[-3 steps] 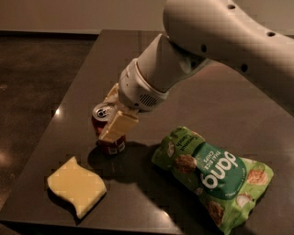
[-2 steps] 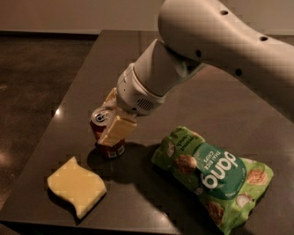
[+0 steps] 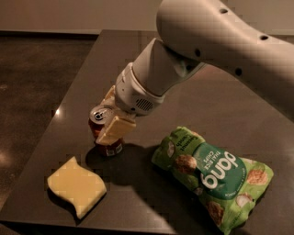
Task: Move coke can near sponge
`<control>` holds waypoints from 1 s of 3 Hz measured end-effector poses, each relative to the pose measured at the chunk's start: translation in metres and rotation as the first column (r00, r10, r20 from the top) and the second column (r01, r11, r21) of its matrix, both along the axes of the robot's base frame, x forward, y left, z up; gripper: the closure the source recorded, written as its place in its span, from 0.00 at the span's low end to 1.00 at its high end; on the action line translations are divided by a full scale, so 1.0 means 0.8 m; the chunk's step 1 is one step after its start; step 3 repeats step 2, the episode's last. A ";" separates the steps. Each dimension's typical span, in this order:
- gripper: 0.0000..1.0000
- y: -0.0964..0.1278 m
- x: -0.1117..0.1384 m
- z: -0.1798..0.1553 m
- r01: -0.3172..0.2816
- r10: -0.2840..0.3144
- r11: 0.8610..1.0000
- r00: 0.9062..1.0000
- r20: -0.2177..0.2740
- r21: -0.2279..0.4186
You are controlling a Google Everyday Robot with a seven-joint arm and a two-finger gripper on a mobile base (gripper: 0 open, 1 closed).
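Dim room here: a dark, slightly glossy rectangular table (image 3: 206, 114) fills most of the shot, with a small glint of light on its left edge at about 9 o'clock. There's dark brown speckled floor (image 3: 32, 82) off to the left and a strip of pale wall (image 3: 69, 13) across the top. The table's right edge and its near corners are cut off. The small red-orange coke can with a silver top (image 3: 102, 115) sits left of the table's centre, but one pale yellow blocky finger (image 3: 115, 130) lies across its side and hides most of the label. I honestly can't tell if its base is touching the table or just off it. The flat pale yellow sponge with wavy edges (image 3: 76, 186) lies at roughly 7 o'clock from the can, near it but apart. A crinkly green chip bag with white lettering (image 3: 213, 176) lies flat at about 4 o'clock from the can. The big white robot arm (image 3: 206, 27) comes in from 2 o'clock, its upper part cut off by the frame. It angles down-left through a ribbed white wrist (image 3: 138, 92) to the gripper (image 3: 104, 131), which is opening around the can, one finger in front and one behind.
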State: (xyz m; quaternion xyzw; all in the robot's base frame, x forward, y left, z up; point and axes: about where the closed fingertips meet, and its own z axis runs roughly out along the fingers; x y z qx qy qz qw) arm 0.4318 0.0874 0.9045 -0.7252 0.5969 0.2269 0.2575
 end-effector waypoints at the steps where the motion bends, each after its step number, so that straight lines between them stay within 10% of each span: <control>1: 0.00 0.001 -0.002 0.001 -0.002 0.002 1.000 1.000 0.002 -0.002; 3: 0.00 0.001 -0.002 0.001 -0.002 0.002 1.000 1.000 0.002 -0.002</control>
